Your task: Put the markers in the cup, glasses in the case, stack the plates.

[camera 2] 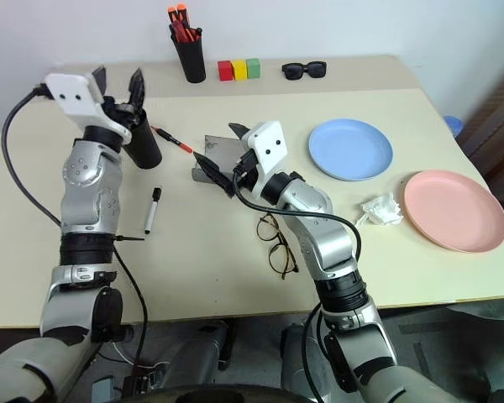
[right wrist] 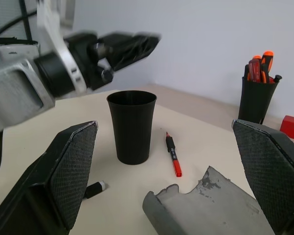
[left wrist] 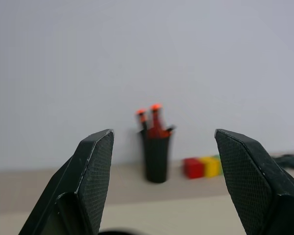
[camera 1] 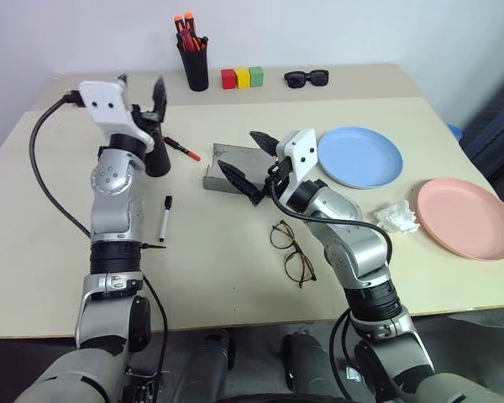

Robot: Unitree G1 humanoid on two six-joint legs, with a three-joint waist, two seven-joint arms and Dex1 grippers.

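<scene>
Right wrist view: both markers lie on the desk point(camera 1: 235, 285) beside the cup point(right wrist: 132, 126), left fingers point(camera 2: 118, 86) above it and right fingers point(camera 1: 245, 159) both open, empty; lower left straight onto the cup.

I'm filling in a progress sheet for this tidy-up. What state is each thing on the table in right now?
Black cup: upright, nothing seen inside.
Red marker: lying on table beside cup.
White marker: lying on table, capped.
Glasses: lying on table, outside case.
Grey case: open.
Blue plate, pink plate: apart, unstacked.
Left gripper: open, above cup.
Right gripper: open, over case.
</scene>
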